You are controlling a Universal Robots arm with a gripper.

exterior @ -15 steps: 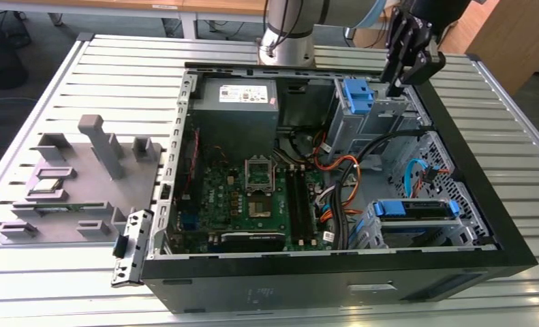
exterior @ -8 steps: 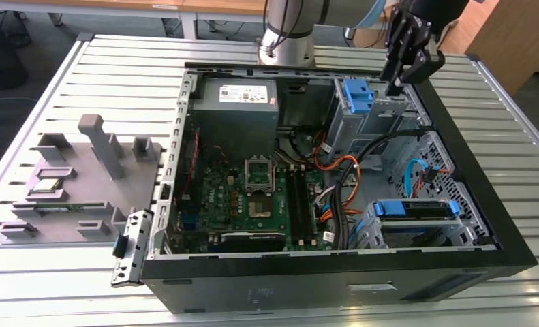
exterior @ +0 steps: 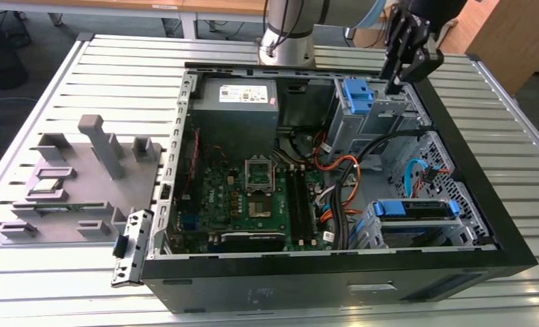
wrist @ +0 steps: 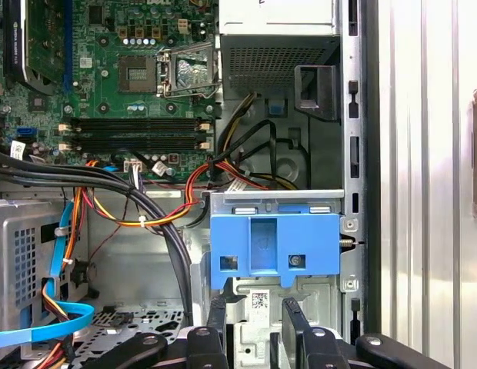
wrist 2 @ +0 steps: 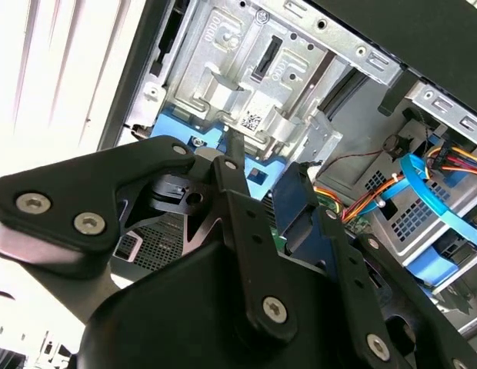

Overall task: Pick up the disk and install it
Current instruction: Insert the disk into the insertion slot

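My gripper [exterior: 394,83] hangs open over the far corner of the open computer case [exterior: 487,225], at the exterior view's right. Nothing is between its black fingers [wrist: 217,315]. Straight below stands a blue plastic bracket [exterior: 356,95] [wrist: 273,246] set in a silver metal drive cage [wrist 2: 246,69] that carries a small code sticker. In the second wrist view the gripper [wrist 2: 268,154] points down at that cage, apart from it. The disk is hidden: I cannot tell whether it sits behind this bracket.
A grey power supply [exterior: 237,102] sits beside the cage, with the green motherboard [exterior: 251,194] below it. Orange and black cables [exterior: 342,170] run past a second blue-framed bay [exterior: 415,208]. A grey parts fixture [exterior: 69,184] lies on the slatted table at the exterior view's left.
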